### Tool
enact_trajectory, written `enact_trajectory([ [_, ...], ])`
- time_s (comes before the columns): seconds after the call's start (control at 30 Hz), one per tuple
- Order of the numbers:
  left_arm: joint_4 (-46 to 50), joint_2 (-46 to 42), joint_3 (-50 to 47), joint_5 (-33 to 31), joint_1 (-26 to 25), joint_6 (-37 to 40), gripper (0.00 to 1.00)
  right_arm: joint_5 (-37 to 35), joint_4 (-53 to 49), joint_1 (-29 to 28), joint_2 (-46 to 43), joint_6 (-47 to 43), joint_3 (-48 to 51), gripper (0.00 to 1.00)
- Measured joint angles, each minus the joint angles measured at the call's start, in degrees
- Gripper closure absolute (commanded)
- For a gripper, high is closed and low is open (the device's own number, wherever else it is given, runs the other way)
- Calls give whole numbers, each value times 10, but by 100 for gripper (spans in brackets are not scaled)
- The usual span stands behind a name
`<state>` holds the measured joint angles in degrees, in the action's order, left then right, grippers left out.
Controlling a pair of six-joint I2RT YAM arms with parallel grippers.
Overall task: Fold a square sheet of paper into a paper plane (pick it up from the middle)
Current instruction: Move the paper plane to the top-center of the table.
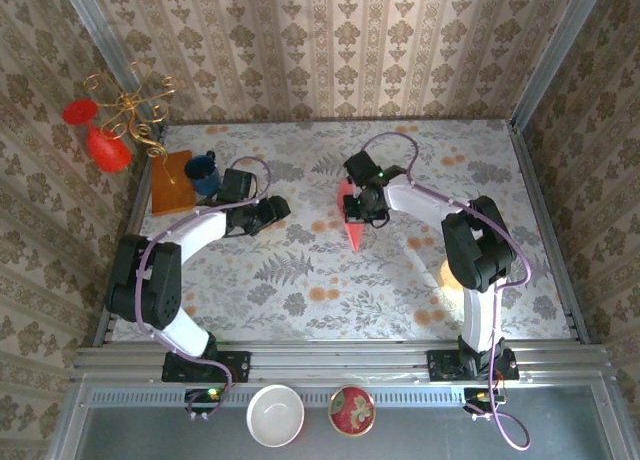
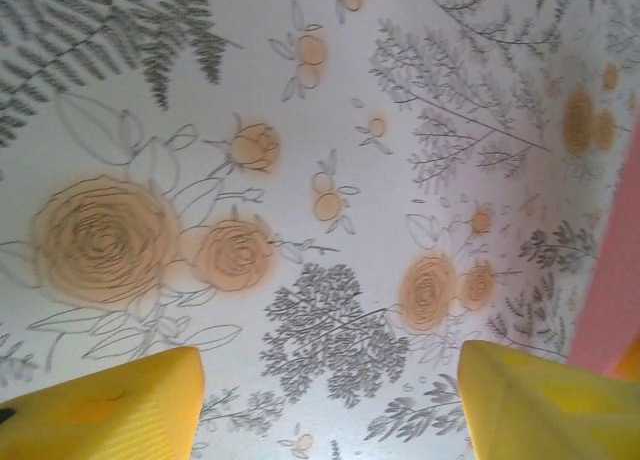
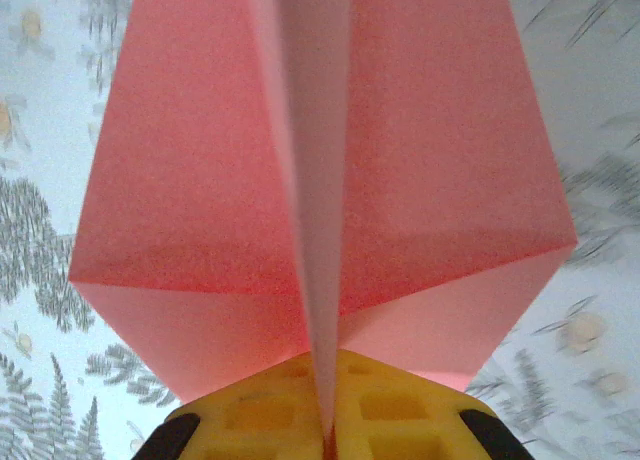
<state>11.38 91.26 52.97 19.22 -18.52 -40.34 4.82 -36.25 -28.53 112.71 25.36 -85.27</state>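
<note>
Paper plane [image 1: 352,223] sits mid-table, just right of centre, with its narrow tip toward the near edge. We see the right gripper [image 3: 326,432] pinched shut on its centre ridge, pink wings spreading to either side. Left of it, apart from the plane, the left gripper [image 2: 330,420] hovers over the floral tablecloth [image 1: 300,280], yellow fingers [image 2: 100,410] wide apart and bare cloth between them. At the far-left corner we find a blue mug [image 1: 203,172] beside an orange-brown board [image 1: 168,185], with a red vase [image 1: 108,148] and a gold wire stand [image 1: 130,105] beyond the edge. A white bowl [image 1: 275,415] and a red patterned bowl [image 1: 351,410] sit near the arm bases.
</note>
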Motion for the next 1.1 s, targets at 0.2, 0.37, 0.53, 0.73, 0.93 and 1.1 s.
enact_trajectory([
  [0.2,9,-2,-12,-19,2,9,18,-17,-47,23,52,-34,-68,83],
  [0.37,12,-4,-19,-28,2,13,9,-19,-78,19,84,-40,-70,79],
  [0.53,14,-13,-24,-33,2,14,3,-19,-92,17,89,-40,-70,78],
  [0.73,13,-19,-25,-40,2,14,0,-29,-93,13,92,-38,-71,75],
  [0.93,15,-19,-29,-43,2,14,0,-47,-99,11,98,-31,-71,72],
  [1.1,15,-19,-29,-43,2,14,0,-53,-101,9,99,-27,-71,75],
])
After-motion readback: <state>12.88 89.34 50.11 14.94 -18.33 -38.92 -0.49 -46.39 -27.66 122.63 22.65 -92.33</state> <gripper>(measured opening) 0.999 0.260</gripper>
